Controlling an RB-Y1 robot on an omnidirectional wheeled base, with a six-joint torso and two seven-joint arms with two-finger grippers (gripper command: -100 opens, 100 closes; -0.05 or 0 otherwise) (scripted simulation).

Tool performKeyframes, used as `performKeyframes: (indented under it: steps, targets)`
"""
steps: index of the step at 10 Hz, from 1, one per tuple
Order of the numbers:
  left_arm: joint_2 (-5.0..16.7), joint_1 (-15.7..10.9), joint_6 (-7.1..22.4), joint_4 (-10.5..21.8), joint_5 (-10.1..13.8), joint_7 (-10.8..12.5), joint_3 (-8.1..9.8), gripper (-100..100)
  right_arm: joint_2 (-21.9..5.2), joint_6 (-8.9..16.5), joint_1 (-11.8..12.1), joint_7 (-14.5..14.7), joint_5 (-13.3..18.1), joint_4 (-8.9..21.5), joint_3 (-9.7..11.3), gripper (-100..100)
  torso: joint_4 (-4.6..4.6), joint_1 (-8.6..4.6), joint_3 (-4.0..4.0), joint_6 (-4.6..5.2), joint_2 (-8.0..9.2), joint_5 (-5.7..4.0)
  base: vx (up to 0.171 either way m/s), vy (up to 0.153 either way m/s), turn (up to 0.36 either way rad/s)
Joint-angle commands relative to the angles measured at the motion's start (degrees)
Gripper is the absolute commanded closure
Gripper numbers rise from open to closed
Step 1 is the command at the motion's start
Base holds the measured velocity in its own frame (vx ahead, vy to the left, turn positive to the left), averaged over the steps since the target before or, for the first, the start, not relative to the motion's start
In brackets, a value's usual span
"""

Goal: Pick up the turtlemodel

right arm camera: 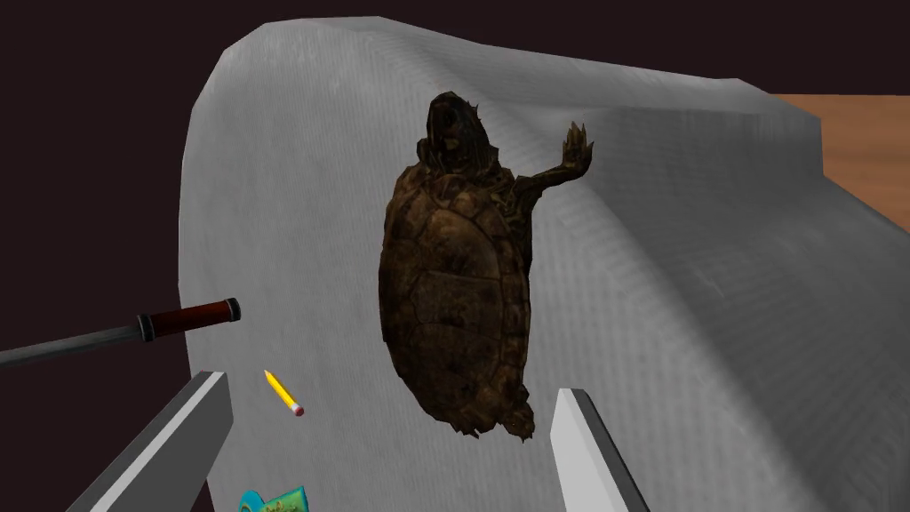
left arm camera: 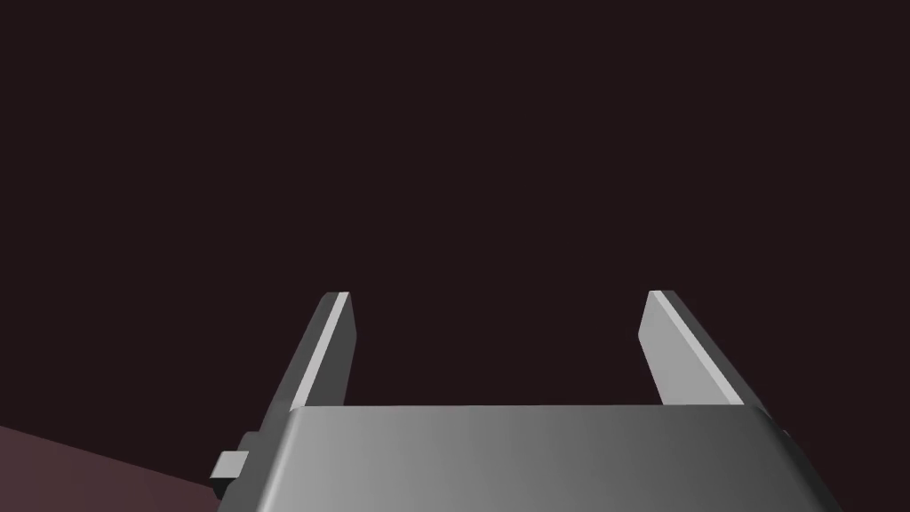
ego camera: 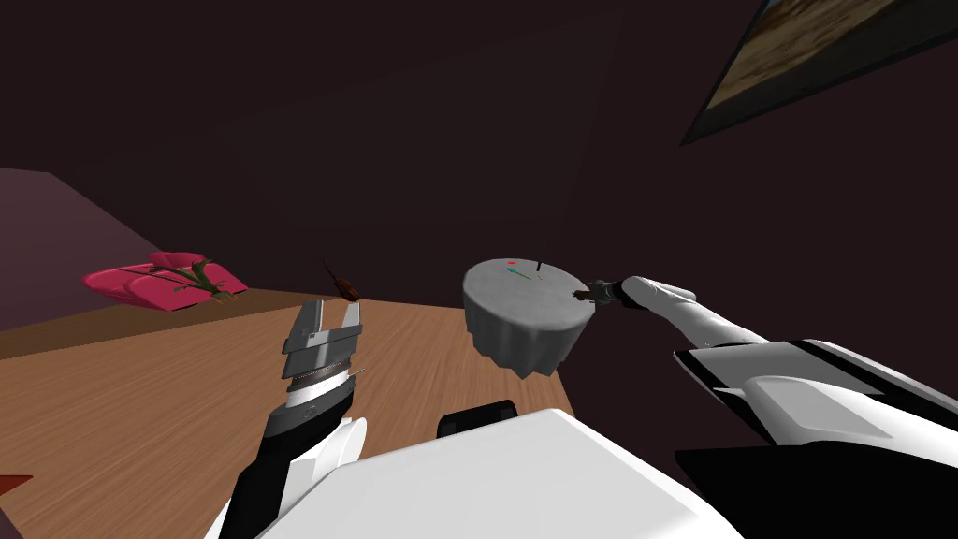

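The turtle model [right arm camera: 453, 284] is dark brown, with a domed shell and one clawed foreleg spread out. It lies on a round table draped in grey cloth [right arm camera: 693, 293], near that table's [ego camera: 524, 327] right rim. My right gripper [right arm camera: 391, 436] is open just short of the turtle: the tail end of the shell lies between its fingertips [right arm camera: 582, 436], and I see no contact. In the head view the right gripper [ego camera: 587, 296] reaches to the table's right edge. My left gripper [ego camera: 327, 323] is open and empty above the wooden surface [ego camera: 140, 393], left of the table.
On the cloth beside the turtle lie a yellow pencil [right arm camera: 284, 394], a tool with a dark red handle [right arm camera: 124, 331] and a teal item [right arm camera: 275, 500]. A pink bundle with green stems [ego camera: 159, 281] and a small brown object [ego camera: 342, 283] sit farther left.
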Motion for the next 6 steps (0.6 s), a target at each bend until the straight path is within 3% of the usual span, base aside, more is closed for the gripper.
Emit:
performKeyframes:
  steps: [1,6]
  targets:
    - [0.0,0.0,0.0,0.0,0.0,0.0,0.0,0,-0.76,-0.09,-0.02,0.78,1.69,1.71,-0.07,-100,0.0,0.0,0.0,0.0,0.0,0.0,0.014,0.002,0.053]
    - [0.0,0.0,0.0,0.0,0.0,0.0,0.0,0,-1.45,-0.1,0.03,1.6,4.15,4.37,-0.04,-100,0.0,-0.03,-0.01,-0.01,-0.03,0.0,0.022,-0.006,0.04]
